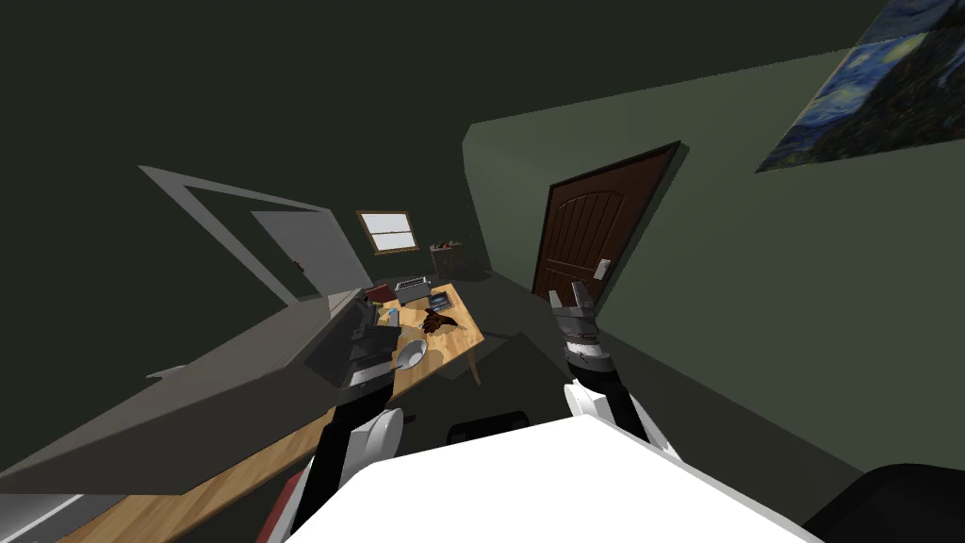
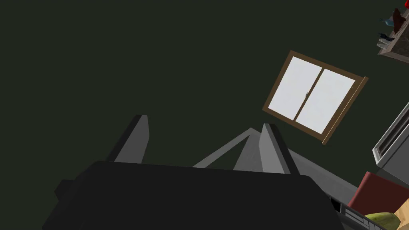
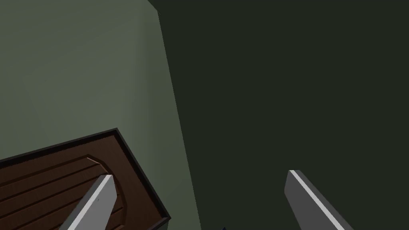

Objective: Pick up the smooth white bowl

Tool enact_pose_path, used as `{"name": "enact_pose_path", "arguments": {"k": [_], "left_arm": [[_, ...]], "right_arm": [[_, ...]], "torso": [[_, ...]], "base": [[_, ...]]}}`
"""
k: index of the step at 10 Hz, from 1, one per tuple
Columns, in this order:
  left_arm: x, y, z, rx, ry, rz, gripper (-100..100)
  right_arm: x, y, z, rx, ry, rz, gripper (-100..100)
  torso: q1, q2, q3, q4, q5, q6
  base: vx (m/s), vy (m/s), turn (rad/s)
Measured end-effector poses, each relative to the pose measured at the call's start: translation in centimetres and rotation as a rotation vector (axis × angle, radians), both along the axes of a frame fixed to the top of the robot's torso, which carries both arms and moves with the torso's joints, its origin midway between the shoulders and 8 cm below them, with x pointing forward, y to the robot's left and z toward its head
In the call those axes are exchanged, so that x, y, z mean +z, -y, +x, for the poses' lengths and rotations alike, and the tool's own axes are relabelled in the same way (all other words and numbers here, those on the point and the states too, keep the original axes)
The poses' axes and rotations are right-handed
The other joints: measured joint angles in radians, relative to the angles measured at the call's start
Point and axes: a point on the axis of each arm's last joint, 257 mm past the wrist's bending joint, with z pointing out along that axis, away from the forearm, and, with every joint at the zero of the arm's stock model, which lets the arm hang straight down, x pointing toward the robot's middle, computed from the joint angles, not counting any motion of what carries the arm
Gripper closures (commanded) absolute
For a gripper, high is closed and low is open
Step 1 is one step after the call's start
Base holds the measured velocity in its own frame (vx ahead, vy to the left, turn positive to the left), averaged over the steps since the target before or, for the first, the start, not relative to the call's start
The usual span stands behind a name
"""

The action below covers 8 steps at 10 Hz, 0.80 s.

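Observation:
The smooth white bowl sits on the wooden table. My left gripper hovers over the table just left of the bowl, and its dark body is beside the bowl's rim. In the left wrist view the left gripper is open with nothing between its fingers, and it points at the dark wall beside a window. My right gripper is raised off to the right of the table, in front of a brown door, and stands open and empty.
Behind the bowl the table holds a brown lumpy object, a grey box-like appliance and a dark red book. A long grey slab runs along the table's left side. A white door stands open at the back.

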Motion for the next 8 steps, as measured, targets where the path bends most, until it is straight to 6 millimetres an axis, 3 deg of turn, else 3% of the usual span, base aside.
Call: {"name": "enact_pose_path", "arguments": {"k": [4, 8], "left_arm": [[-1.8, -0.3, 1.2, -0.038, -0.083, 0.058, -100], [-6.0, -2.4, 3.1, -0.045, -0.235, 0.065, -100]], "right_arm": [[0.0, 0.0, 0.0, 0.000, 0.000, 0.000, 0], [0.0, 0.0, 0.0, 0.000, 0.000, 0.000, 0]], "torso": [[-0.003, 0.000, 0.000, 0.000, -0.001, 0.000], [-0.006, 0.001, 0.000, 0.000, -0.001, 0.000]], "base": [[-0.004, -0.043, -0.015], [-0.013, -0.078, -0.017]]}}
